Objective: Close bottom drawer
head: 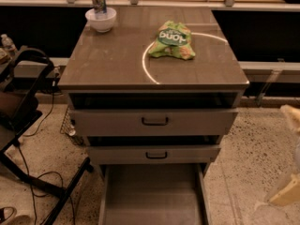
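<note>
The bottom drawer point(152, 196) is pulled far out at the foot of the grey-brown cabinet point(154, 74). I look down into its long, shallow, empty tray. Its front and handle are cut off by the lower edge of the view. Above it are the mid-sized drawer front point(154, 153) and the widest drawer front point(154, 122), each with a small dark bar handle. My gripper point(287, 193) is a pale blurred shape at the far right edge. It is low in the view, to the right of the open drawer and apart from it.
On the cabinet top lie a green snack bag point(172, 40) and a white bowl point(101, 20), with a can point(99, 1) in the bowl. A black chair frame point(23, 102) and cables point(33, 191) stand on the speckled floor at the left.
</note>
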`<control>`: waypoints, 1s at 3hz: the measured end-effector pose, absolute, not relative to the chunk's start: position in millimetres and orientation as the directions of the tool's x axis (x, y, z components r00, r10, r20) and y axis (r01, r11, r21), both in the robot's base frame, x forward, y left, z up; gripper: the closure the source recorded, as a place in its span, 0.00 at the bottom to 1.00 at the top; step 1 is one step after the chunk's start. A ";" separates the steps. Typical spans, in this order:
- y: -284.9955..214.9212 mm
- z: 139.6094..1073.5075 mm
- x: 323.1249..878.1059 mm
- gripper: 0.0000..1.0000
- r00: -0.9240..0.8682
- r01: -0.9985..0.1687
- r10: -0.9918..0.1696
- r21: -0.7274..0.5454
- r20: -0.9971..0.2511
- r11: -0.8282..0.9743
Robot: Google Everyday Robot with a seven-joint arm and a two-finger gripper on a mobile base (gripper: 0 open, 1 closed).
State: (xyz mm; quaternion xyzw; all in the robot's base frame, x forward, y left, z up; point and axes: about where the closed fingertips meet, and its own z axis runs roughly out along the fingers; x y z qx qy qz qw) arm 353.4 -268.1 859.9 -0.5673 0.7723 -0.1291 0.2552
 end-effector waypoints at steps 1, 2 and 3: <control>-271.2 813.5 332.8 0.00 -0.254 -0.838 -0.938 -0.430 -0.235 0.335; -271.2 813.5 332.8 0.00 -0.254 -0.838 -0.938 -0.430 -0.235 0.335; -290.6 743.1 325.3 0.00 -0.313 -0.838 -0.925 -0.395 -0.216 0.376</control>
